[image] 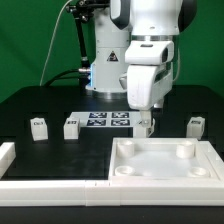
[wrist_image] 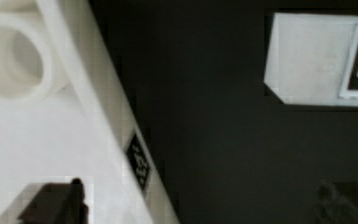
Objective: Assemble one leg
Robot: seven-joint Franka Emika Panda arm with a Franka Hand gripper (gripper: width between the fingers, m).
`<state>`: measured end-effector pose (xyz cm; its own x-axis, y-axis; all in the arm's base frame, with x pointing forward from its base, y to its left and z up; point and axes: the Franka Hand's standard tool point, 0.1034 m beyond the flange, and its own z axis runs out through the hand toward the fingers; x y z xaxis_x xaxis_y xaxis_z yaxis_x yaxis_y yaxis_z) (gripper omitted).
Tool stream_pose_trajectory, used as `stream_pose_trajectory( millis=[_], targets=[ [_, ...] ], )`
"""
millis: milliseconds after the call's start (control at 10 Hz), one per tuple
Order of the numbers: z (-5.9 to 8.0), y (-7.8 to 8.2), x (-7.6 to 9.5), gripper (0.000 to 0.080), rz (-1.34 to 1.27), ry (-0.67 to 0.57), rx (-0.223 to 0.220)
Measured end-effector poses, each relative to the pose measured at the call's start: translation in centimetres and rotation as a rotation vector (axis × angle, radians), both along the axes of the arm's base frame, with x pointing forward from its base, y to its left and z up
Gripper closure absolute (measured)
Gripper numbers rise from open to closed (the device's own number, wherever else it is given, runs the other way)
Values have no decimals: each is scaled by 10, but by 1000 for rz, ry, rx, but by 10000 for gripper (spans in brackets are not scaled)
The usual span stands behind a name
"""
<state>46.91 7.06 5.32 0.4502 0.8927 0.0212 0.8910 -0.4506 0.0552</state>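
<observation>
1. fingers are standing spread apart, gripping nothing.
2. leg is lying on the black bench, beyond the fingers, not between them.
3. white panel is sitting near the leg, not touching it.

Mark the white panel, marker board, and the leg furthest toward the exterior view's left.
white panel [image: 165, 166]: exterior view, flat centre.
marker board [image: 105, 120]: exterior view, middle tags.
leftmost leg [image: 39, 126]: exterior view, tagged face.
</observation>
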Motion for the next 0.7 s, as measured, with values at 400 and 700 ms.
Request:
stream_pose_trajectory(
  millis=[400,700],
  targets=[
    [-6,9,-18,150,-567,3,71],
    [-8,32,-24,150,-943,29,108]
  ],
)
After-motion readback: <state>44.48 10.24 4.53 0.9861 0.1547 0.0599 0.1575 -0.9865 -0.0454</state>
